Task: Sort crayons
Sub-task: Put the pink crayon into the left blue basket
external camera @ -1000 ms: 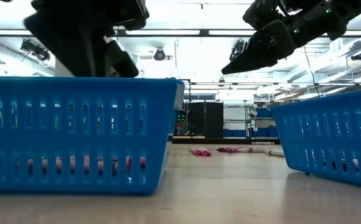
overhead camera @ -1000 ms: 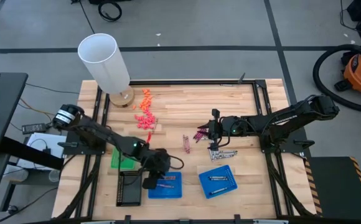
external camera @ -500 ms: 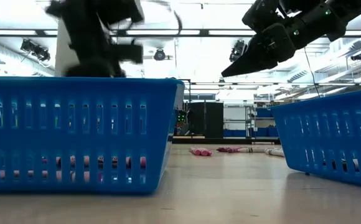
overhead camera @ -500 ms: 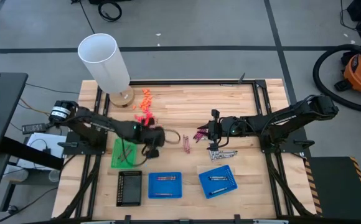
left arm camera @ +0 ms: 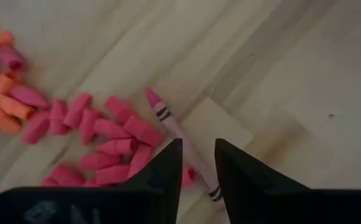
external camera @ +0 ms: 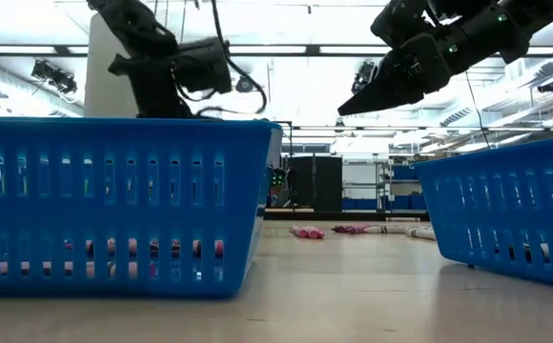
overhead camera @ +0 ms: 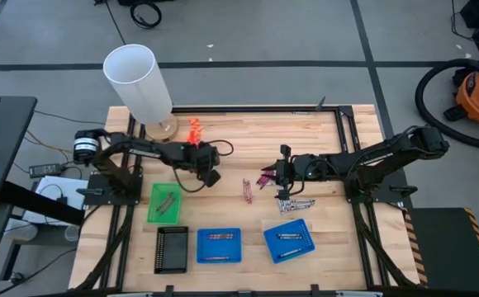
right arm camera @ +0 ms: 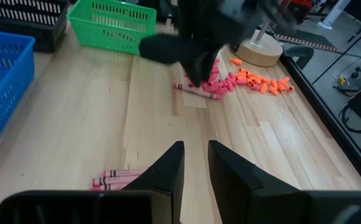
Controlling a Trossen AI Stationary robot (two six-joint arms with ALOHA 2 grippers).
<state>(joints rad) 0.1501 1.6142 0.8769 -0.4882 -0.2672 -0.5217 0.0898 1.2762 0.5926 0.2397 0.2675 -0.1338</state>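
Note:
My left gripper hangs over a heap of pink and orange stubs. Its fingers stand a little apart above one pink crayon lying on the wood, and it holds nothing. My right gripper hovers, slightly open and empty, by a bunch of maroon-magenta crayons. Three more crayons lie to their left, and silvery grey ones lie nearer the front. The left blue tray and the right blue tray each hold crayons.
A green tray and a black tray stand at the left front. A tall white cylinder on a wooden foot stands at the far left corner. Orange stubs lie beside it. Bare wood lies between the two arms.
My left gripper has gone from above the left blue tray toward the table's far edge, and now hangs over the pink stubs and the single crayon there. My right gripper has kept still.

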